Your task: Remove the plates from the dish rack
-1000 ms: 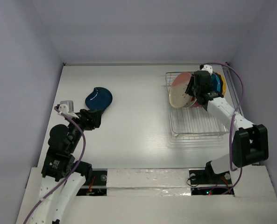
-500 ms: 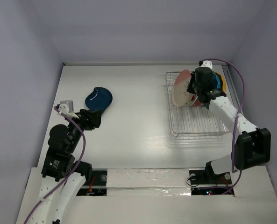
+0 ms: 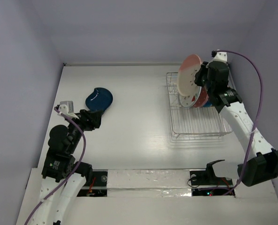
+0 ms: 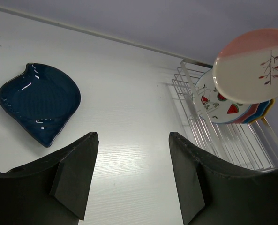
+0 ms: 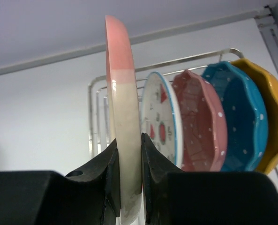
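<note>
left gripper [image 4: 132, 145]: released, empty, near dark blue plate [image 4: 39, 102] lying flat on surface [image 3: 134, 126] | right gripper [image 5: 128, 154]: clenched on cream-and-pink plate [image 5: 120, 84], edge-on, high enough to clear prongs | dish rack [image 3: 197, 126]: four other plates [image 5: 195, 126] slotted upright.

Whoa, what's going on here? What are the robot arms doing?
The robot is taking plates out of a dish rack. The right tool is pinching the cream-and-pink plate by its edge, holding it upright above the rack. Four more stand in the rack: a white fruit plate, a pink plate, a teal plate and a yellow plate. A dark blue plate lies flat on the table near the left tool, which is open and holding nothing.
</note>
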`<state>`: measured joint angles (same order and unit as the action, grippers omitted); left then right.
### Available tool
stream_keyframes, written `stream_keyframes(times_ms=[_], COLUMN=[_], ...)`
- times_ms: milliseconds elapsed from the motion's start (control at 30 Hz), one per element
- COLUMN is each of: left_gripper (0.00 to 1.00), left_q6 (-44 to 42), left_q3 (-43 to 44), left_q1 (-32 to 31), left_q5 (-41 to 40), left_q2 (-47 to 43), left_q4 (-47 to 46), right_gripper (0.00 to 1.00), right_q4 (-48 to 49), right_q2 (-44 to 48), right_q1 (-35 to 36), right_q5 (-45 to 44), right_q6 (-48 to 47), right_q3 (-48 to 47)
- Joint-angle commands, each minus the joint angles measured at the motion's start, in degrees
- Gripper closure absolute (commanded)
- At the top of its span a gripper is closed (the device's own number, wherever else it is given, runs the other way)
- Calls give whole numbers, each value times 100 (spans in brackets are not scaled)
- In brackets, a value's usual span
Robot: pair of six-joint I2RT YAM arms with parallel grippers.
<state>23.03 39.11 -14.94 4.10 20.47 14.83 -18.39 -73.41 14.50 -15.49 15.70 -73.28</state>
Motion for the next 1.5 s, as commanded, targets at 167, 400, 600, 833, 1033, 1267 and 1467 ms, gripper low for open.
stream_keyframes(times_ms=[167,400,600,833,1033,1267,1467], left_gripper=[41,41,41,41,41,41,41], left_q6=[-35,-35,-35,-35,-35,-35,-35], left_q3=[-9,0,0,0,0,-9,-9], left_q1=[87,88,88,88,88,88,88], left_q5=[82,47,47,47,47,65,91], left_q2=[19,-8,-34,-43,-43,-25,-25], left_q4=[-279,-261,-253,-261,-270,-261,-288], right_gripper=[100,100,100,100,100,71,45], right_q4=[2039,2656,2798,2753,2718,2823,3008], right_q2=[-164,-1746,-2915,-3742,-4041,-4068,-4032], right_q1=[860,1503,1625,1758,1811,1863,1863], right_q5=[1372,1355,1478,1303,1030,960,1118], right_q6=[1354,2024,2525,2789,2850,3201,3264], right_q3=[-380,-1144,-1732,-1945,-1769,-997,-504])
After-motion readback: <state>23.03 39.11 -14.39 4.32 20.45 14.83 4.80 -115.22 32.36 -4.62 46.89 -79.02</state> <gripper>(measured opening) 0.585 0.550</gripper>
